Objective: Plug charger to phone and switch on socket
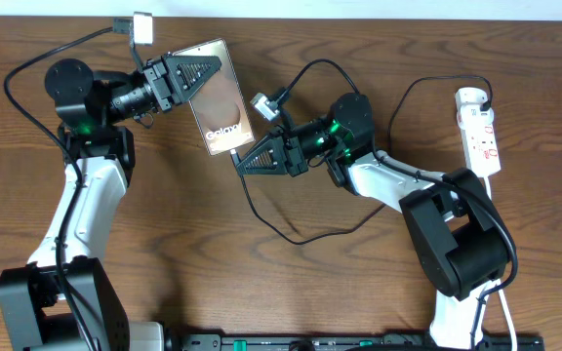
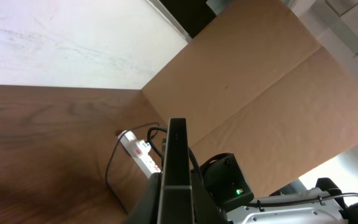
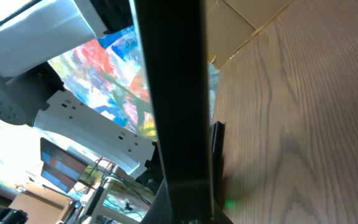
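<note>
The phone, brown-gold face up with white lettering, is held tilted above the table. My left gripper is shut on its far end; in the left wrist view the phone shows edge-on as a dark bar between my fingers. My right gripper is closed to a point right at the phone's near end, shut on the tip of the charger. The charger's thin black cable loops across the table to a white plug in the socket, a white power strip at the right. The connector tip itself is hidden.
The socket also shows in the left wrist view, with a large cardboard wall behind it. The right arm's base stands at the front right. A dark bar fills the middle of the right wrist view.
</note>
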